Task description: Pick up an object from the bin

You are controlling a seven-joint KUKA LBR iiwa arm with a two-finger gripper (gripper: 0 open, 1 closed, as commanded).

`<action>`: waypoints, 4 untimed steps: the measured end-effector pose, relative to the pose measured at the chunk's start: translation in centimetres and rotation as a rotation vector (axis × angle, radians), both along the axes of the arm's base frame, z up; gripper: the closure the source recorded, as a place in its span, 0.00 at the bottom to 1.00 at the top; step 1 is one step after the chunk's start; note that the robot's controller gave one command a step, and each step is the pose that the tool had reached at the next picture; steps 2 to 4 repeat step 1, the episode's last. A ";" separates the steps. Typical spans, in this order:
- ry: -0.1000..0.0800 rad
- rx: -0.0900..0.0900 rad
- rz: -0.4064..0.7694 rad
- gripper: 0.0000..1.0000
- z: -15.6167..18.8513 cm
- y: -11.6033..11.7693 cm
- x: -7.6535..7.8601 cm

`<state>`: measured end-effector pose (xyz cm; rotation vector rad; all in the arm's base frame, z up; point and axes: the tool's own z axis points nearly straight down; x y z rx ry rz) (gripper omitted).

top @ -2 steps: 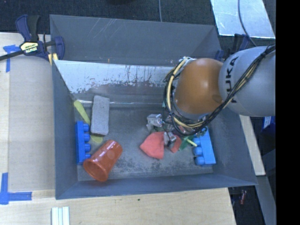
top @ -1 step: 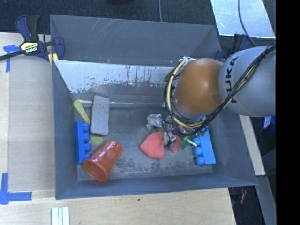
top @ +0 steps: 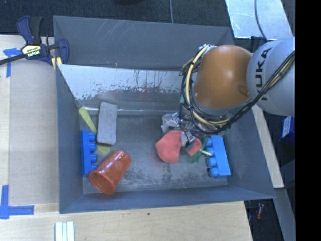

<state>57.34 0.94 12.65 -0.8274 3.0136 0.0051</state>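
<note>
- The tool (top: 188,134) is down low in the bin (top: 70,149).
- A red lump (top: 168,147) lies right beside it.
- I cannot tell if the tool is apart or together.
- It looks like nothing is lifted yet.

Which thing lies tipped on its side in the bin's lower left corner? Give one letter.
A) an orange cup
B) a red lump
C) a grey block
A: the orange cup lies on its side in the lower left corner, beside the long blue brick. The grey block sits farther up, and the red lump lies mid-bin by the gripper.
</note>
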 end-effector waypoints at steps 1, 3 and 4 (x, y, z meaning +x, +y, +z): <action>0.006 0.000 0.091 1.00 8.2 0.9 -2.4; 0.006 0.000 0.091 1.00 8.2 0.9 -2.4; 0.006 0.000 0.091 1.00 8.2 0.9 -2.4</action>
